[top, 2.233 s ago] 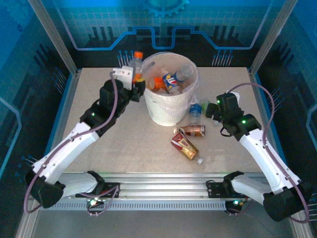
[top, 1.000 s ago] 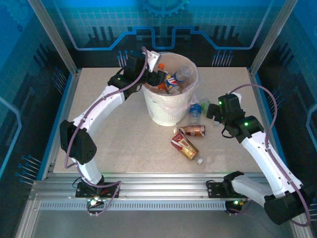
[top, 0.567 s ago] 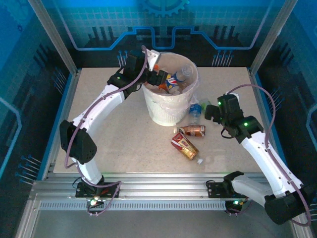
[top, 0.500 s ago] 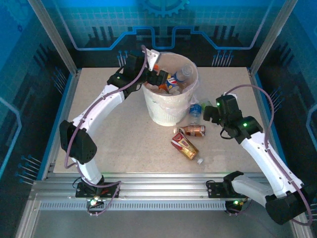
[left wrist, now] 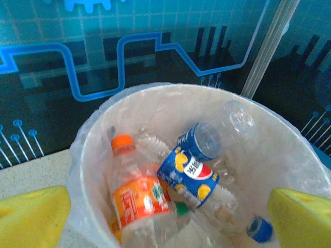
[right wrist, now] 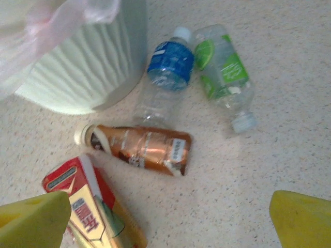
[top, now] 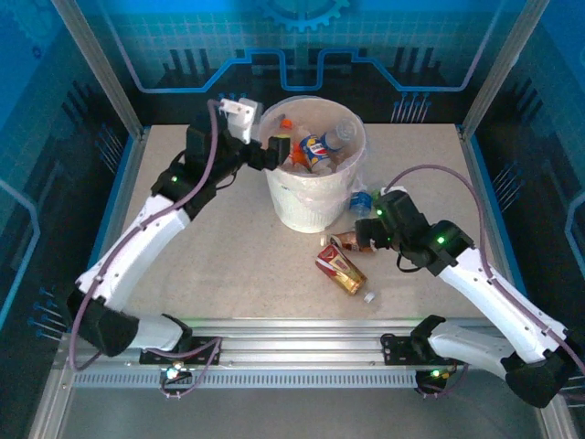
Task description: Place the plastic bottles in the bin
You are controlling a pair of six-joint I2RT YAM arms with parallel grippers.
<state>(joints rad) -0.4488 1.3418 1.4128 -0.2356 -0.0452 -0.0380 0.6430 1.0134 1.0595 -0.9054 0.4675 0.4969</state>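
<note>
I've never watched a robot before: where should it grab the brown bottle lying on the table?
Probably the labelled middle of the brown bottle, from straight above. It lies flat on its side, so the right end effector, open, could close across its width.

The bin (top: 306,208) stands at the far middle of the worktop (top: 219,265), with bottles (top: 315,146) piled inside it. The left tool (top: 271,155) hangs at the bin's left rim. Right of the bin, a first bottle (right wrist: 165,77) lies just beside its wall and a second bottle (right wrist: 225,70) just right of that. A third bottle (right wrist: 142,147) lies in front of both. A fourth bottle (right wrist: 93,206) lies nearest the front, just beside the third. The right tool (top: 370,233) hovers over these four.
</note>
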